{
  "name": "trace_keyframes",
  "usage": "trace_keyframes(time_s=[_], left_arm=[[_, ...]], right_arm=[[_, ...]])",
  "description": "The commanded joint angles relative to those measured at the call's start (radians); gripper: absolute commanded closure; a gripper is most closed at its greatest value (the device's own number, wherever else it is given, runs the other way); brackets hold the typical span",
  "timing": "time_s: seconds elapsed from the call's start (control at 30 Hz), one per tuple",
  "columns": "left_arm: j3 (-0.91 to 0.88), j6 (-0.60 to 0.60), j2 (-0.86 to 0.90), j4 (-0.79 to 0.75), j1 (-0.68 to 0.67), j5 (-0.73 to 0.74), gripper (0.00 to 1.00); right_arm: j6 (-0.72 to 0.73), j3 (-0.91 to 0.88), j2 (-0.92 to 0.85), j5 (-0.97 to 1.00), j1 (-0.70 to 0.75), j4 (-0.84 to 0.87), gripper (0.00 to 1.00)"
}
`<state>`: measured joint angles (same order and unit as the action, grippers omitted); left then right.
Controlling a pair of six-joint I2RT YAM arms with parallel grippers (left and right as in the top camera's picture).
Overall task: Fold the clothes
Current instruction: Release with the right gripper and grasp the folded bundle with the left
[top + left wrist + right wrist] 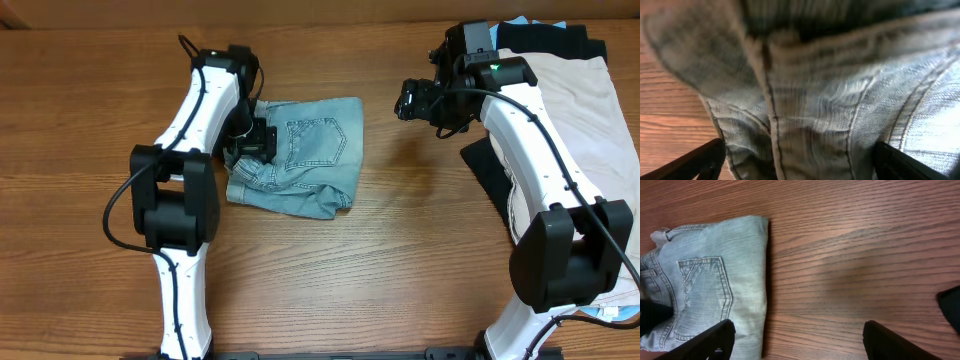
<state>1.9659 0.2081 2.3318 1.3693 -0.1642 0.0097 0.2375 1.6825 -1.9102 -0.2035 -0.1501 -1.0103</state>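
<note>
The light-wash denim shorts (305, 152) lie folded on the wooden table left of centre, a stitched patch pocket facing up. My left gripper (252, 143) is at their left edge, over the bunched waistband part. In the left wrist view the denim (810, 95) fills the frame between my spread fingers (799, 162), which are open. My right gripper (412, 100) hovers open and empty above bare table right of the shorts. The right wrist view shows the shorts' folded edge (715, 280) at the left and my open fingers (797, 340).
A beige garment (575, 110) lies at the right over black cloth (555, 42), with a sky-blue piece (520, 22) at the far edge. Black cloth (490, 170) also sticks out beside the right arm and shows in the right wrist view (951, 305).
</note>
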Motion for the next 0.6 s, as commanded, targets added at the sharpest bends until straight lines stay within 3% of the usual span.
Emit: trace_keyframes(time_s=[0.0, 0.37, 0.57], left_arm=[[-0.003, 0.006, 0.036, 0.009, -0.008, -0.017, 0.10], [-0.207, 0.006, 0.036, -0.156, -0.010, 0.011, 0.13], [-0.286, 0.017, 0.036, -0.241, -0.011, 0.102, 0.31]], right_arm=[[-0.006, 0.019, 0.016, 0.012, 0.006, 0.006, 0.14], [-0.006, 0.019, 0.016, 0.013, 0.006, 0.011, 0.14], [-0.006, 0.019, 0.016, 0.013, 0.006, 0.014, 0.14]])
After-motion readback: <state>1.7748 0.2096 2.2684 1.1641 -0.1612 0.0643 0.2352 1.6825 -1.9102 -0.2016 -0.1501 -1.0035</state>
